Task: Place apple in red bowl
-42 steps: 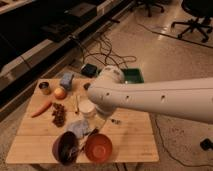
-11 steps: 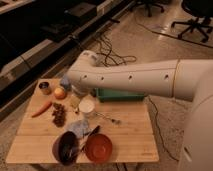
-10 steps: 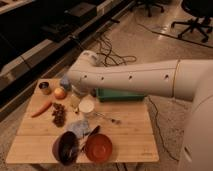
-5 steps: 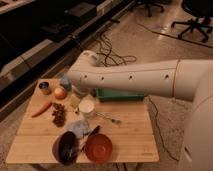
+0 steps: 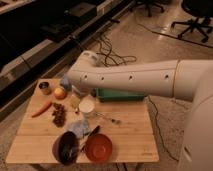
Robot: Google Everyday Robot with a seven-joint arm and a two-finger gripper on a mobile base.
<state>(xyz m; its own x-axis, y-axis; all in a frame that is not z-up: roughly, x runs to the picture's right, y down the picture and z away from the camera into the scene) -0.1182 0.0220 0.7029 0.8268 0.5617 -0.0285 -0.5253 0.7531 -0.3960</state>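
The apple (image 5: 60, 93) is small, yellow-orange with a red blush, and sits at the far left of the wooden table (image 5: 130, 131). The red bowl (image 5: 98, 147) stands empty at the table's front edge, right of a dark bowl (image 5: 66, 147). My white arm reaches in from the right across the table's back. My gripper (image 5: 71, 93) hangs at the arm's left end, just right of the apple and well above it. The arm's end hides most of it.
A carrot (image 5: 41, 108) and dark grapes (image 5: 59, 115) lie left. A small can (image 5: 44, 87) and a blue object (image 5: 66, 81) stand behind the apple. A white cup (image 5: 87, 106), a crumpled cloth (image 5: 79, 128) and cutlery (image 5: 107, 118) lie mid-table. A green tray (image 5: 120, 94) sits at the back.
Since 4.2 s ago my arm has swung left, bringing the gripper nearer the apple. Over the last second nothing has visibly moved.
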